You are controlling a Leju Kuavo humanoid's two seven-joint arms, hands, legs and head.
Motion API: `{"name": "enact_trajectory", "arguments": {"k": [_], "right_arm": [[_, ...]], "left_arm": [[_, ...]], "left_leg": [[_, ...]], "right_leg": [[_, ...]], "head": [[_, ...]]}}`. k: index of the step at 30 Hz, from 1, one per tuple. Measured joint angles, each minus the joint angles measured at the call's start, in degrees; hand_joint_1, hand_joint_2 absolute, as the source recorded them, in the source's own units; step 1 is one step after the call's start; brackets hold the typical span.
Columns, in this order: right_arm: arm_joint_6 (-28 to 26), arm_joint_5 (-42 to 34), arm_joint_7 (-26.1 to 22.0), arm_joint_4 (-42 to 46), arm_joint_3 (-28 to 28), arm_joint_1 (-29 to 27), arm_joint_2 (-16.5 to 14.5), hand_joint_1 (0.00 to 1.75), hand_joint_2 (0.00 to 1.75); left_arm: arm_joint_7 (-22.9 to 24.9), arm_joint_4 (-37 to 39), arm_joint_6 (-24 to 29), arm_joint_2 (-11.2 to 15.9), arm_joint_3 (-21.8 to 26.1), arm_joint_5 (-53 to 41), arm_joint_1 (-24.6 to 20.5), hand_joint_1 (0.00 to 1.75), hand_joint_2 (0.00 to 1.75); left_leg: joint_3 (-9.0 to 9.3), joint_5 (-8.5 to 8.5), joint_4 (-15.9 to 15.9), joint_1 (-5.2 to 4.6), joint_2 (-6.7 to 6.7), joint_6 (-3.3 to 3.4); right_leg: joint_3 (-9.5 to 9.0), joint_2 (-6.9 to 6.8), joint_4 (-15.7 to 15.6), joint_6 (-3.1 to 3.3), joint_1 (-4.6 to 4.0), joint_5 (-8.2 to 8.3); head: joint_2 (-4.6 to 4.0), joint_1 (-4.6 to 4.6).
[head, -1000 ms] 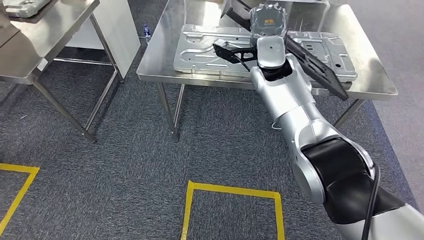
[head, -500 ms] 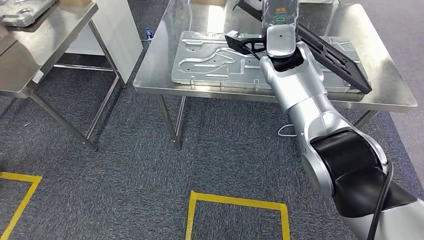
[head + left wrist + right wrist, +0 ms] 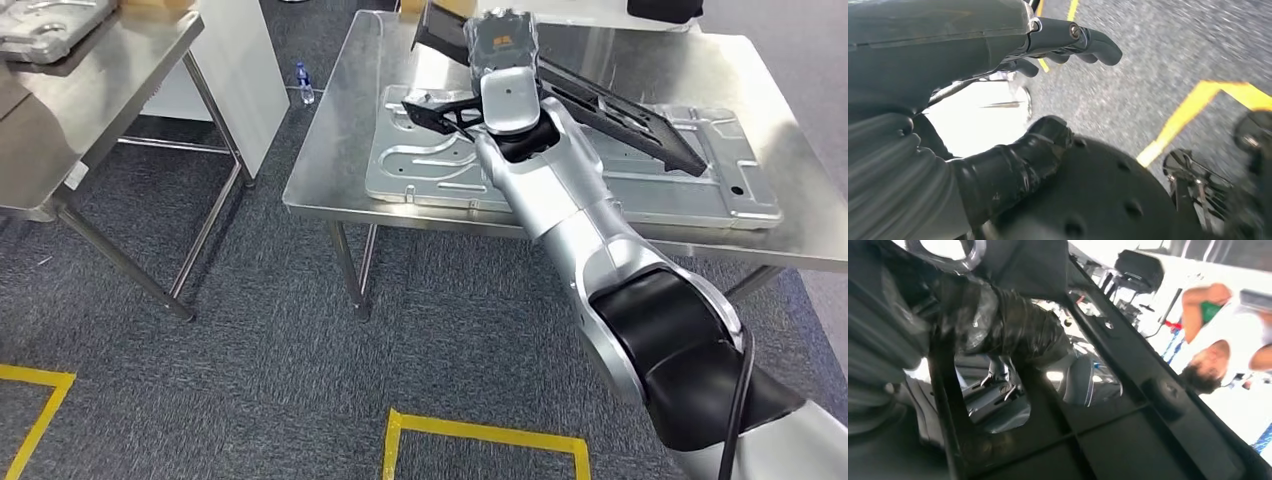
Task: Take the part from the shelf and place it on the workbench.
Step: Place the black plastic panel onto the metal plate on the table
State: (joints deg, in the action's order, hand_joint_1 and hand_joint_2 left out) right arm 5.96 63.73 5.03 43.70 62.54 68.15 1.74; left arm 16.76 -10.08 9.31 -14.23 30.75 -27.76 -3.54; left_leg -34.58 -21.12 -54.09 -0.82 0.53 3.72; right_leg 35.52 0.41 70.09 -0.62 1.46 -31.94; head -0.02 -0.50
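Observation:
My right hand (image 3: 502,45) grips a long black frame-like part (image 3: 620,115) and holds it slanted just above the steel workbench (image 3: 720,70). The short black camera bracket on my right wrist sticks out toward the bench's left side. Under it a large silver stamped panel (image 3: 430,165) lies flat on the bench. In the right wrist view the hand's thumb (image 3: 1013,325) wraps over the black part (image 3: 1128,440). My left hand (image 3: 1013,55) hangs over the carpet with its fingers (image 3: 1088,42) stretched out and holds nothing.
A second steel table (image 3: 100,70) with a grey metal piece (image 3: 40,15) stands at the left, beside a white cabinet (image 3: 230,60). A small bottle (image 3: 304,82) stands on the carpet. Yellow tape (image 3: 480,430) marks the floor. A person (image 3: 1228,340) is beyond the bench.
The whole picture has shifted, so the camera has moved. My right hand still holds the black part over the workbench, now more above the silver panel.

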Motion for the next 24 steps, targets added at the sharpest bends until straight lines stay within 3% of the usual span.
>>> {"name": "enact_trajectory", "arguments": {"k": [2,3,4,6,7,8,11,12,14,16,18,19,20,22,23,24], "right_arm": [[0.7,0.0,-0.5,0.2,0.2,-1.0,0.8,1.75,1.75],[1.0,0.0,-0.7,0.4,0.2,-1.3,1.2,1.75,1.75],[1.2,0.0,-0.9,0.6,0.2,-1.6,1.5,1.75,1.75],[1.6,0.0,-0.9,1.1,0.3,-1.7,2.3,1.75,1.75],[1.7,0.0,-1.0,1.3,0.4,-1.7,2.8,1.75,1.75],[1.8,0.0,-1.0,1.4,0.5,-1.7,3.2,1.75,1.75],[1.7,0.0,-0.9,1.5,0.7,-1.6,3.8,1.75,1.75],[1.6,0.0,-0.8,1.5,0.7,-1.6,3.9,1.75,1.75],[1.4,0.0,-0.8,1.5,0.7,-1.6,4.0,1.75,1.75],[1.4,0.0,-0.9,1.2,0.7,-2.0,4.1,1.75,1.75],[1.3,0.0,-0.8,0.6,0.7,-2.5,4.0,1.75,1.75],[1.2,0.0,-0.7,0.2,0.7,-2.7,4.0,1.75,1.75],[1.1,0.0,-0.6,-0.2,0.7,-2.8,4.0,1.75,1.75],[0.8,0.0,-0.5,-0.8,0.7,-3.0,3.8,1.75,1.75],[0.6,0.0,-0.6,-1.0,0.7,-3.1,3.7,1.75,1.75],[0.5,0.0,-0.6,-1.2,0.8,-3.1,3.6,1.75,1.75]], "left_arm": [[-0.1,0.0,-0.1,-0.1,0.1,0.0,0.0,0.00,1.75],[-0.2,0.0,-0.1,-0.1,0.1,0.0,0.1,0.00,1.75],[-0.2,0.0,-0.2,-0.1,0.1,0.0,0.2,0.00,1.75],[-0.3,0.0,-0.4,-0.1,0.2,-0.2,0.4,0.00,1.75],[-0.3,0.1,-0.4,-0.1,0.2,-0.3,0.4,0.00,1.75],[-0.3,0.1,-0.5,-0.1,0.2,-0.4,0.4,0.00,1.75],[-0.1,0.1,-0.5,-0.1,0.2,-0.8,0.1,0.00,1.75],[-0.1,0.1,-0.5,-0.1,0.2,-0.9,0.0,0.00,1.75],[0.0,0.1,-0.5,0.0,0.3,-1.0,-0.1,0.00,1.75],[0.1,0.1,-0.5,0.0,0.4,-1.1,-0.2,0.00,1.75],[0.3,0.1,-0.5,0.1,0.5,-1.3,-0.2,0.00,1.75],[0.3,0.1,-0.6,0.1,0.5,-1.5,-0.2,0.00,1.75],[0.3,0.1,-0.6,0.1,0.5,-1.6,-0.2,0.00,1.75],[0.4,0.1,-0.6,0.2,0.6,-1.7,0.0,0.00,1.75],[0.4,0.1,-0.6,0.3,0.6,-1.8,0.0,0.00,1.75],[0.4,0.1,-0.6,0.3,0.6,-1.8,0.0,0.00,1.75]], "left_leg": [[1.65,-1.40,0.0,-0.04,0.52,-0.08],[2.57,-2.19,-0.1,-0.09,0.78,-0.19],[3.48,-3.03,-0.2,-0.14,0.93,-0.33],[4.96,-4.91,-1.0,-0.26,0.99,-0.64],[5.32,-5.80,-1.4,-0.29,1.05,-0.89],[5.57,-6.51,-1.7,-0.28,1.10,-1.21],[5.56,-7.03,-3.1,-0.24,1.03,-2.10],[4.62,-6.67,-5.1,-0.19,0.81,-2.45],[0.49,-6.82,-11.8,0.24,0.27,-3.43],[-4.36,-9.55,-17.8,0.78,-0.07,-4.23],[-6.89,-11.69,-18.2,1.00,-0.19,-4.41],[-7.02,-10.89,-16.0,0.96,-0.19,-4.21],[-6.55,-8.35,-12.5,0.82,-0.18,-3.76],[-5.24,-1.20,-5.2,0.21,0.04,-2.39],[-4.61,1.21,-3.0,-0.13,0.15,-1.76],[-4.13,2.21,-1.8,-0.39,0.25,-1.25]], "right_leg": [[3.45,0.02,2.7,-0.16,-0.18,-3.28],[4.29,0.01,1.8,-0.26,-0.21,-3.47],[4.50,-0.03,-0.7,-0.36,-0.21,-1.83],[4.19,-0.18,-7.7,-0.31,-0.29,5.62],[3.93,-0.23,-10.3,-0.04,-0.45,8.70],[3.78,-0.22,-11.7,0.38,-0.72,10.66],[2.74,0.06,-12.2,1.75,-0.81,10.41],[2.14,0.16,-12.4,2.06,-0.57,10.06],[0.75,0.37,-12.6,2.42,-0.38,9.09],[-0.79,0.46,-12.6,2.49,-0.28,7.76],[-2.73,0.50,-12.6,2.38,-0.19,6.27],[-3.78,0.50,-12.6,2.28,-0.19,5.51],[-4.81,0.50,-12.7,2.17,-0.22,4.76],[-6.52,0.64,-12.8,1.76,-0.24,3.38],[-7.15,0.75,-13.1,1.43,-0.22,2.78],[-7.62,0.85,-13.1,1.07,-0.19,2.65]], "head": [[0.00,0.00],[0.00,0.01],[0.00,-0.01],[0.00,-0.01],[0.00,0.04],[0.00,0.08],[0.00,0.23],[0.00,0.26],[0.00,0.24],[0.00,0.22],[0.00,0.22],[0.00,0.22],[0.00,0.22],[0.00,0.24],[0.00,0.24],[0.00,0.26]]}}
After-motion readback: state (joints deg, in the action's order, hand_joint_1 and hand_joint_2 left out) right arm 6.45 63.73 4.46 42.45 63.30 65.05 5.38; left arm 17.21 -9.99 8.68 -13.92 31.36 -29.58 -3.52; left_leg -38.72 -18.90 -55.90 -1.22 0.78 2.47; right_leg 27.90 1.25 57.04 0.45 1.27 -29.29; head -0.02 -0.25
